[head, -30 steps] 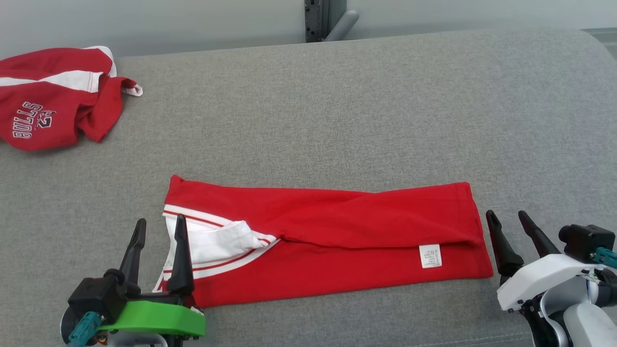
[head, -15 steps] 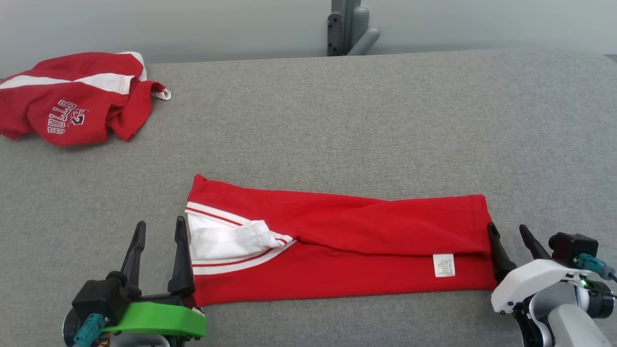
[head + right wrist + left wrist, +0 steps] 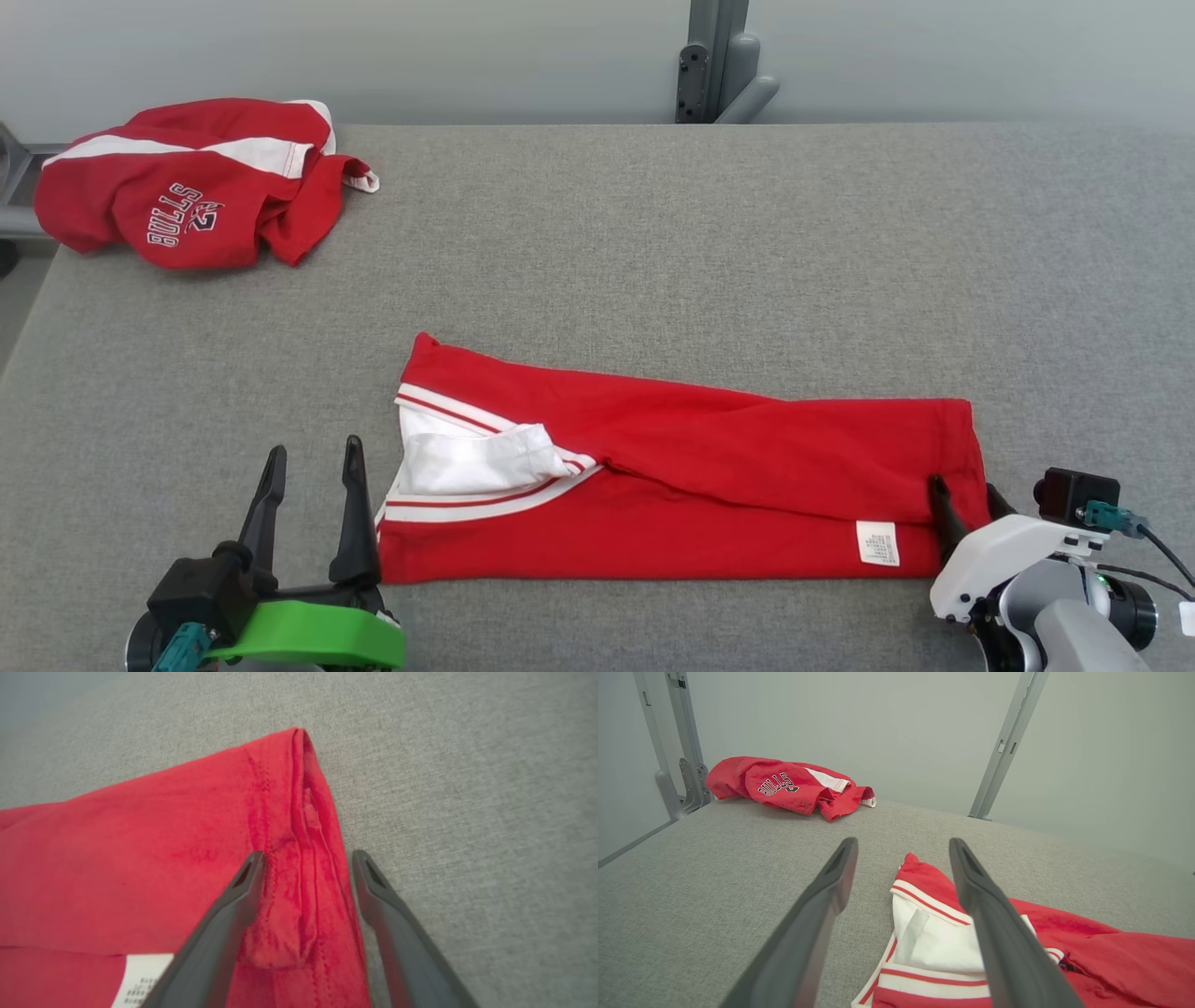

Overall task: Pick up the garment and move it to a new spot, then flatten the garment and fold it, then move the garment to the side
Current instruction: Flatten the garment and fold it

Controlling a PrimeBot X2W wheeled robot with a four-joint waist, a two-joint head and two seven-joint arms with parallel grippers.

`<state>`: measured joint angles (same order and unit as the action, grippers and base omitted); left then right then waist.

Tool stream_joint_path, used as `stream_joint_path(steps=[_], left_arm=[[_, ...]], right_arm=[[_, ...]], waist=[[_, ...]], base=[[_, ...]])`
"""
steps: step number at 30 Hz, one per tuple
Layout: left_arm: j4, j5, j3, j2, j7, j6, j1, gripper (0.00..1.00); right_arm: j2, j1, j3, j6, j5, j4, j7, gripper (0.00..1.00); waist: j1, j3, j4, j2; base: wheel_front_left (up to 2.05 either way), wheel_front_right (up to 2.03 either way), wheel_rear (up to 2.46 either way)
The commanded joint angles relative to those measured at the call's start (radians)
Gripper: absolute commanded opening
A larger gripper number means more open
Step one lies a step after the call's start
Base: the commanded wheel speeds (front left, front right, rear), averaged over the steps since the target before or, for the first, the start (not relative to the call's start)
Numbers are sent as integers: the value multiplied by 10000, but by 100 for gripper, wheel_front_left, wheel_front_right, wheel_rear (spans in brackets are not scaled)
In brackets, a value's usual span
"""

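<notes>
On the grey table (image 3: 653,233), a folded red garment (image 3: 700,467) lies lengthwise. The left end effector (image 3: 315,448) stands open just beside its white-trimmed end, and the right end effector (image 3: 962,485), also open, straddles the opposite hem. Another red jersey (image 3: 196,187) sits crumpled at the far left.

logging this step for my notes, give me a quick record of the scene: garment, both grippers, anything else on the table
garment: red folded garment, lying long and flat on the grey table, white trim at its left end
tag: white tag near its right end
left arm: left gripper open, by the left end, holding nothing
right arm: right gripper open, fingers astride the right-end hem, not closed on it
other: crumpled red Bulls garment at the far left corner
</notes>
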<state>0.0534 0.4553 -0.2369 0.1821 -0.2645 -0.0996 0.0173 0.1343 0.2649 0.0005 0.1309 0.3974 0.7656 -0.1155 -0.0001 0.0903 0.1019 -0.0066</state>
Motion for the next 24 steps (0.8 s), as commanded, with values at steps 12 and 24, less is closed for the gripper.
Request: stream_joint_path(steps=[12,24], left_arm=[[-48,-128,151,-87,0,22,237,100],[-106,-197,230,-208,2,90,112,100]], right_arm=[[299,418,413,-11,1205,18,66,0],[1806,524,103,-11,1653,-689,423,0]], waist=[[1,59,-239,66],[1,192,-795,66]], base=[[0,0,0],[0,0,0]])
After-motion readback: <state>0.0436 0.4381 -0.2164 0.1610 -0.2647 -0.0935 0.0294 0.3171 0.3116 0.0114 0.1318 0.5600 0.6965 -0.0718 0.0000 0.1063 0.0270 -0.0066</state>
